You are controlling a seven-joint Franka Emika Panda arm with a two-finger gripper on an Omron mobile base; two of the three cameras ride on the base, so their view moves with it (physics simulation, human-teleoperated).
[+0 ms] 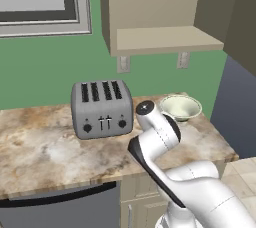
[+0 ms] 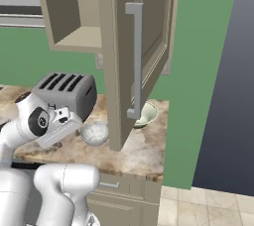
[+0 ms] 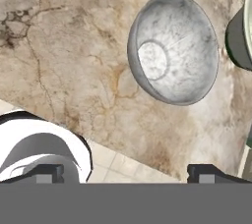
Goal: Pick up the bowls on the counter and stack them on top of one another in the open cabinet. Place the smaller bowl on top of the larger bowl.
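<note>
Hand view: smaller bowl (image 3: 172,48), greyish-white and mottled, sits upright on the counter (image 3: 64,66) in the upper centre-right of the frame. The 2 dark fingertips (image 3: 47,173) sit at the bottom edge, far apart, 1 at lower left and 1 at lower right. Gripper (image 3: 129,174) is spread fully wide and has hold of nothing; the bowl is well above the tips in frame, no contact. A dark rounded edge of the larger bowl (image 3: 238,39) cuts in at the right edge, just beside the smaller one, with a narrow strip of counter between them.

Left base view: larger bowl (image 1: 180,107), pale green-cream, is on the counter (image 1: 45,147) at centre-right, right of the grey 4-slot toaster (image 1: 102,108). The open cabinet (image 1: 165,39) with its flat shelf is at upper centre, above the bowl. The arm (image 1: 160,142) rises from the lower right.

Right base view: smaller bowl (image 2: 95,133) is at centre-left on the counter (image 2: 144,150), below the toaster (image 2: 67,91). Larger bowl (image 2: 147,114) is partly hidden behind the cabinet door (image 2: 136,46), which hangs swung open at centre frame. Cabinet shelf (image 2: 82,36) is at upper left. The robot's hand (image 2: 57,126) is at left, just beside the smaller bowl.
</note>
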